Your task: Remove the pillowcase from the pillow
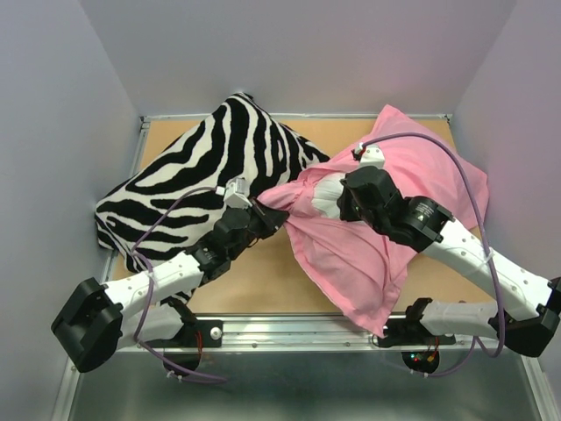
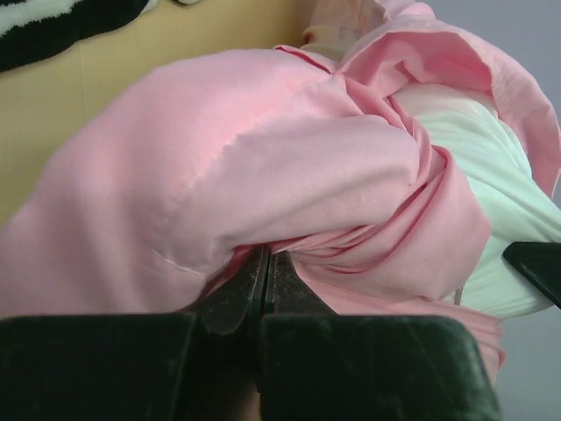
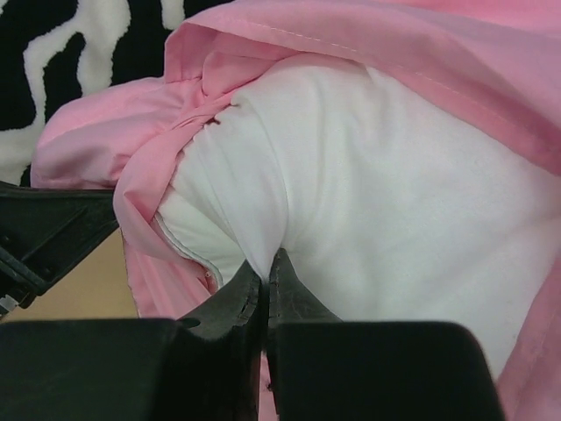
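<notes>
The pink pillowcase (image 1: 368,246) lies across the right half of the table, its open end bunched toward the middle. The white pillow (image 1: 326,195) bulges out of that opening. My left gripper (image 1: 268,217) is shut on the bunched edge of the pillowcase (image 2: 289,158), which folds over the fingertips (image 2: 267,263). My right gripper (image 1: 344,203) is shut on a pinch of the white pillow (image 3: 394,202), with the pillowcase (image 3: 158,167) gathered around it on the left and top.
A black-and-white zebra-striped pillow (image 1: 206,171) lies at the back left, touching the pink fabric. The table's wooden surface (image 1: 254,281) shows in front between the arms. Grey walls enclose the back and sides.
</notes>
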You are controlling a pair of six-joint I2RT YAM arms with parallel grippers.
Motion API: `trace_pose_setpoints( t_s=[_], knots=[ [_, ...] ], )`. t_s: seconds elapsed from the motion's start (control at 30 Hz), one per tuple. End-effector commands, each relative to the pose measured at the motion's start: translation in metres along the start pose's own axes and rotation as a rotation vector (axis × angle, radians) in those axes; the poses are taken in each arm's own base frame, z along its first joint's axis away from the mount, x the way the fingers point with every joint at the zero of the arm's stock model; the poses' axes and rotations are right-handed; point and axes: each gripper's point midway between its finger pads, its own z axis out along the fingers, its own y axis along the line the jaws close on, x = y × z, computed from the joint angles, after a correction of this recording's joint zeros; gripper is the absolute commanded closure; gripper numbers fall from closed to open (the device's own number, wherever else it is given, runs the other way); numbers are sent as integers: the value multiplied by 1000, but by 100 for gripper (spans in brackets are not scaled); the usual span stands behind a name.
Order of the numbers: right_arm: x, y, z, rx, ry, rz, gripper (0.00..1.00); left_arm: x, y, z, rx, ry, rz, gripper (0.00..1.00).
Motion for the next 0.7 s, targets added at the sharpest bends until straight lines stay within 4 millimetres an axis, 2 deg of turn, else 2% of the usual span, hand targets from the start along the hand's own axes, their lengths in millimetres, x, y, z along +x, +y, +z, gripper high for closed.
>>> trace_pose_setpoints(
  t_s=[0.0, 0.07, 0.23, 0.47, 0.53, 0.6, 0.67],
  knots=[
    [-96, -48, -74, 98, -334, 174, 99, -6, 125, -17, -405, -44, 102, 100],
    [-100, -51, -83, 86, -351, 189, 99, -12, 131, -18, -415, -53, 93, 100],
    [-97, -55, -92, 72, -349, 206, 100, -23, 136, -18, -437, -72, 99, 100],
    [-105, -67, -119, 51, -385, 238, 99, -37, 153, -16, -473, -92, 84, 100],
    [-105, -68, -124, 41, -390, 243, 99, -39, 149, -13, -458, -95, 82, 100],
    [-103, -64, -121, 27, -376, 241, 99, -42, 137, -7, -417, -80, 107, 100],
    [-96, -42, -107, -46, -322, 228, 99, -45, 119, -2, -350, -57, 162, 100]
  ],
)
